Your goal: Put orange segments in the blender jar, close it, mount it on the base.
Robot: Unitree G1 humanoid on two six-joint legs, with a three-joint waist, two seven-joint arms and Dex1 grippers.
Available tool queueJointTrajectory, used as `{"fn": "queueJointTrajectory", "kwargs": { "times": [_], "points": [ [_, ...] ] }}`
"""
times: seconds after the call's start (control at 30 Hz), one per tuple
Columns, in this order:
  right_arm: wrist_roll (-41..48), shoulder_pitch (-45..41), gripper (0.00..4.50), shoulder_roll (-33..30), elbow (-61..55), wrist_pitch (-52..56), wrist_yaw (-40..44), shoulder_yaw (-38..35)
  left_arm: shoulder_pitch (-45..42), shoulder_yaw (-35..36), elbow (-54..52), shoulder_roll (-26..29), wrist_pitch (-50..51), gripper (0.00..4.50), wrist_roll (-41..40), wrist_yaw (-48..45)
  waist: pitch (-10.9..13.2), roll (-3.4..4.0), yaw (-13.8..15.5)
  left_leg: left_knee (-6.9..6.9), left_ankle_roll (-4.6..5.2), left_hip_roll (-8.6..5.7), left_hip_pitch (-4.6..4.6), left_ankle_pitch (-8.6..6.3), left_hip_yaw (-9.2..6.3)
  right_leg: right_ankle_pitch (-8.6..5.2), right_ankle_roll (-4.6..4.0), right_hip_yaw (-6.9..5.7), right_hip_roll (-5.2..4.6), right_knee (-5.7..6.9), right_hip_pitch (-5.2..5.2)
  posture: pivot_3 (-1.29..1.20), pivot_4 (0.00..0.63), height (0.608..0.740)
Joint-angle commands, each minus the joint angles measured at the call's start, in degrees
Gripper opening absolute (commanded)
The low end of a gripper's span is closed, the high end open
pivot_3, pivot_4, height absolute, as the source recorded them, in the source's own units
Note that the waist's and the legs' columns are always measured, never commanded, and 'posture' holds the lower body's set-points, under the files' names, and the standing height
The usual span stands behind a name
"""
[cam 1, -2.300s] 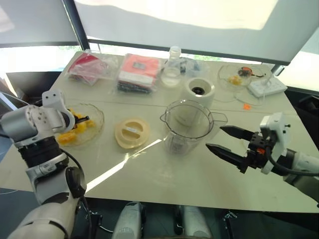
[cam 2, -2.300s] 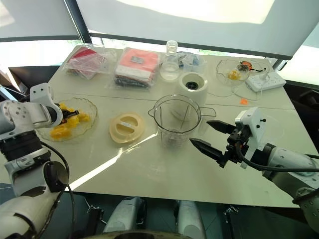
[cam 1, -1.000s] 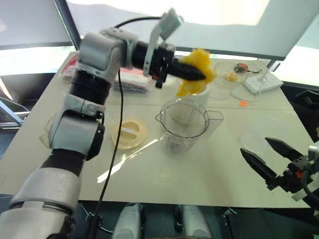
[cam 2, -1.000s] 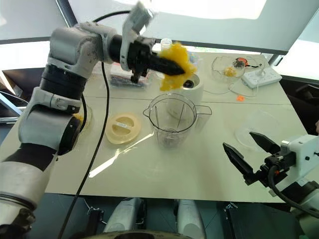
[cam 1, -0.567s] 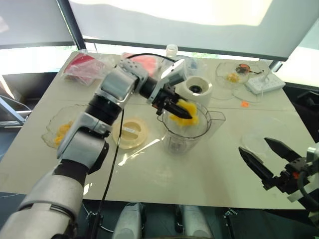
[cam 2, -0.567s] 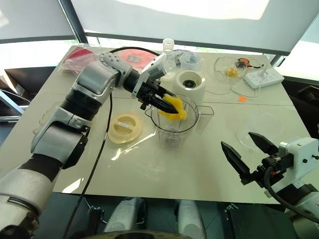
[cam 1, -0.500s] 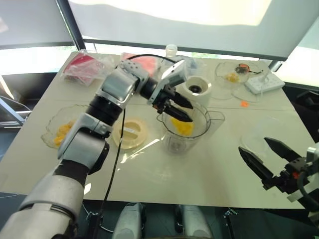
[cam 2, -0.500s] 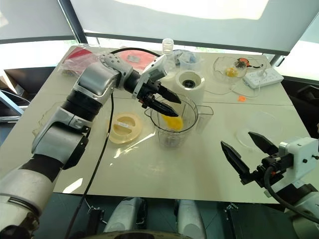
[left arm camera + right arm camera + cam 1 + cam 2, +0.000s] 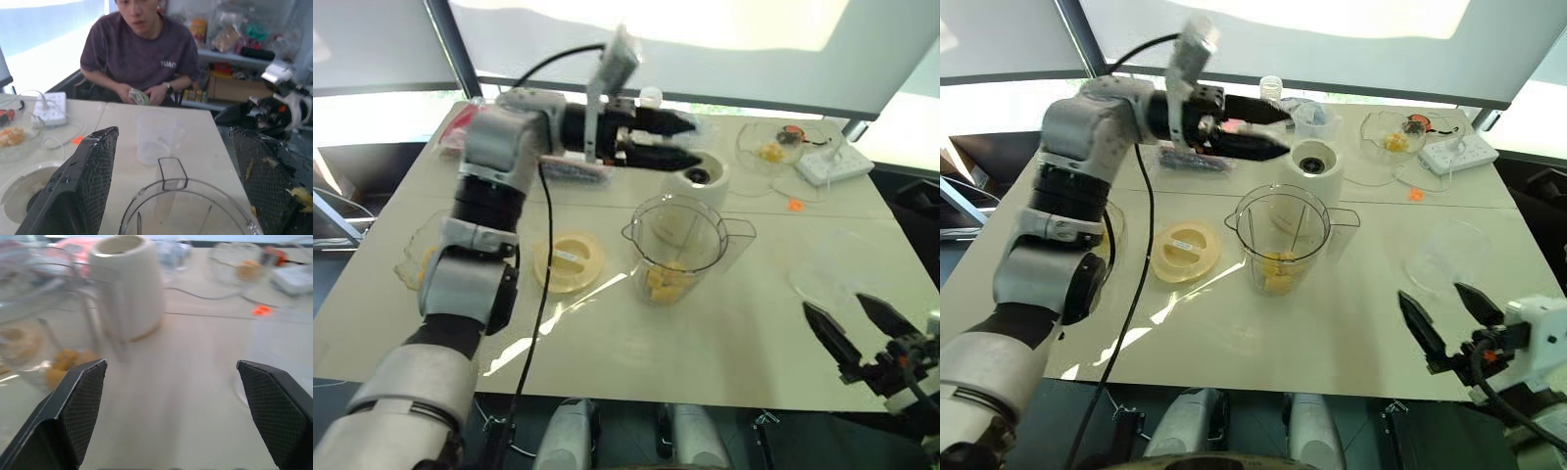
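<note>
The bench [image 9: 773, 323] has the blender jar [image 9: 677, 245] standing upright mid-table, right in front of the base [image 9: 698, 179], with orange segments [image 9: 666, 281] sitting at the bottom of the jar. Left end effector [image 9: 690, 139] hangs above the base, fingers spread and empty. Right end effector [image 9: 862, 331] is near the bench's front right corner, also spread wide with nothing in it.

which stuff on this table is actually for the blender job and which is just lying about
For the job:
- clear blender jar with side handle
- yellow-orange orange segments inside it
- cream-white cylindrical base
- flat pale-yellow round lid

Lying about:
- white power strip
- small clear flask-shaped bottle
- red packets in clear bags
</note>
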Motion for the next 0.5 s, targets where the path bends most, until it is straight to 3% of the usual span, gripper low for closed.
{"fn": "queueJointTrajectory", "kwargs": {
  "times": [0.03,0.27,0.5],
  "points": [
    [-11.71,-0.33,4.5,3.54,5.87,-6.05,-2.62,2.14,4.3,3.48,-10.73,1.51,4.08,3.77,-5.53,2.24,-0.04,0.07,-0.13,0.0,0.0,0.0,0.03,0.0,0.02,-0.04,-0.08,0.01,-0.01,-0.01,0.02,0.0,0.15,0.74],
    [-28.35,-16.12,4.5,3.19,22.98,-10.53,-11.6,6.65,14.32,4.66,-22.38,3.99,4.63,3.77,-6.82,10.05,-0.07,0.24,-0.62,0.08,-0.06,-0.01,0.76,0.03,0.14,-0.06,-0.24,0.16,0.01,0.18,0.57,0.0,0.15,0.74],
    [-35.15,-28.7,4.5,4.17,35.85,-13.78,-14.54,11.79,21.23,3.05,-26.87,9.31,3.41,3.77,-5.18,12.16,-0.14,0.55,-0.69,0.01,-0.06,0.0,0.95,0.03,0.11,-0.07,-0.25,0.18,0.08,0.22,0.73,0.0,0.15,0.74]
  ]
}}
